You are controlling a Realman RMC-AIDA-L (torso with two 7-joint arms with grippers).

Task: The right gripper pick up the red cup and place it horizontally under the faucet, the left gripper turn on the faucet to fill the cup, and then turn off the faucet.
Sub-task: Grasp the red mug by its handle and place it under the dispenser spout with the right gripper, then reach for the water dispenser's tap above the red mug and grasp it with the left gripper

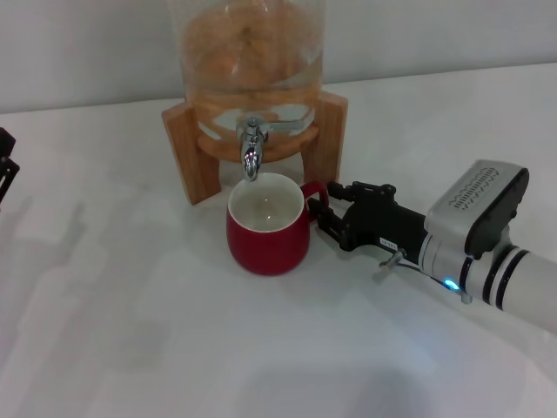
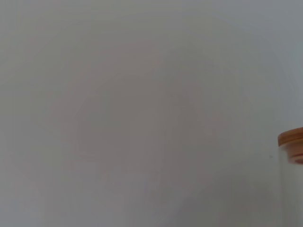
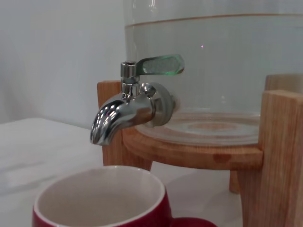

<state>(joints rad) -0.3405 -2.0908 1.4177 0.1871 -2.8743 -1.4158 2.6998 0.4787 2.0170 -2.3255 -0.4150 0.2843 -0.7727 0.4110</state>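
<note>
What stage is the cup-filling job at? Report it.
Done: the red cup stands upright on the table under the faucet. In hand: the right hand sits at the cup's handle. Left: no water runs, the cup looks empty, and the left hand waits at the table's far left edge.

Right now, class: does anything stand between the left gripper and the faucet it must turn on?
Nothing visible does. The left gripper sits at the table's far left edge; bare white table lies between it and the faucet. The red cup stands below the spout.
</note>
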